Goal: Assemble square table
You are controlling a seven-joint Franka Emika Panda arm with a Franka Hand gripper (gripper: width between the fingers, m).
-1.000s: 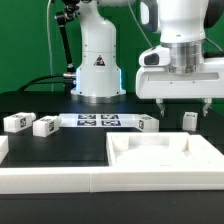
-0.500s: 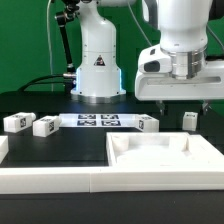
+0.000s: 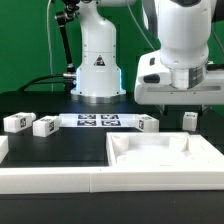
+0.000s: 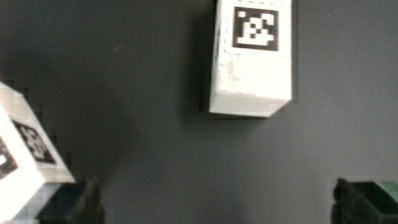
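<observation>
Though plain white, square table [image 3: 165, 160] raised-rimmed, recessed

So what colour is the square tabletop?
The tabletop is plain white, no pattern visible; the exterior view shows it best.

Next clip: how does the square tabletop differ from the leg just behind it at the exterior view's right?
The tabletop is a broad flat slab; the leg is a small block. The tabletop has a raised rim and a recessed panel; the leg is plain with a small dark mark on its top. Both are white and lie on the black table, unheld.
</observation>
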